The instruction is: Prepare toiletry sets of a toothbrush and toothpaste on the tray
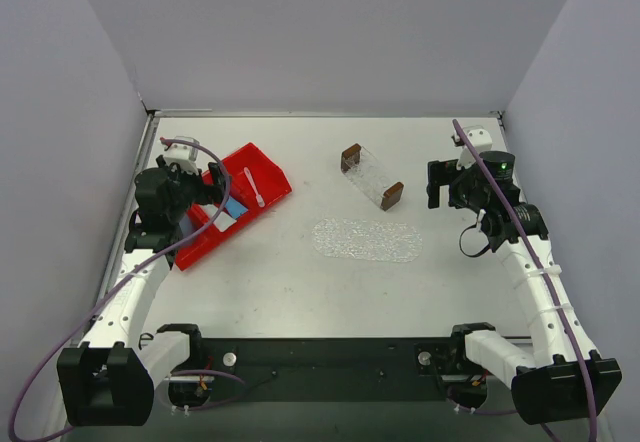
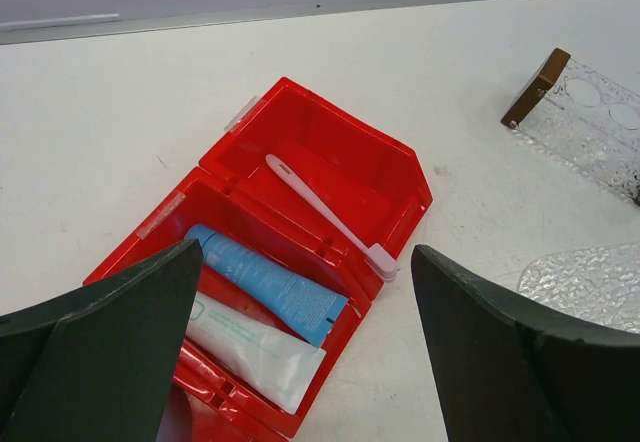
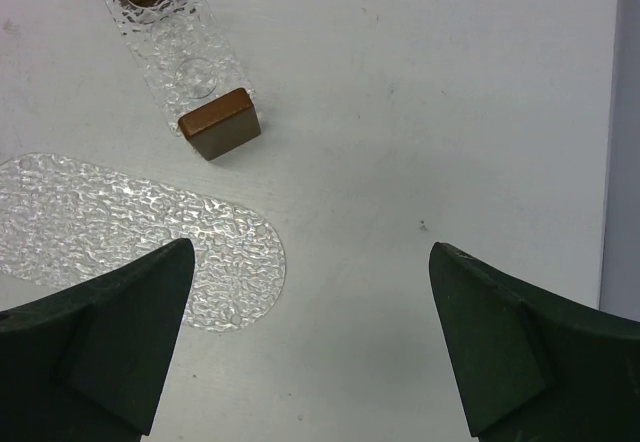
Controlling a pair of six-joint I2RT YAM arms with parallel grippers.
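The toothbrush (image 2: 325,217), white with a pale pink head, lies in the far compartment of a red bin (image 2: 340,127). The blue toothpaste tube (image 2: 265,282) and the whitish tube (image 2: 250,347) lie side by side in the bin's middle compartment. My left gripper (image 2: 308,252) is open and empty, above the tubes; in the top view it (image 1: 212,197) hovers over the bin's left part. The clear tray (image 1: 372,176) with a brown block at each end lies at mid-table with nothing on it. My right gripper (image 1: 436,186) is open and empty, to the right of the tray (image 3: 170,52).
A flat oval bubbly clear mat (image 1: 367,240) lies in front of the tray; it also shows in the right wrist view (image 3: 120,232). The red bin (image 1: 235,202) lies slantwise at the left. Walls close in the back and both sides.
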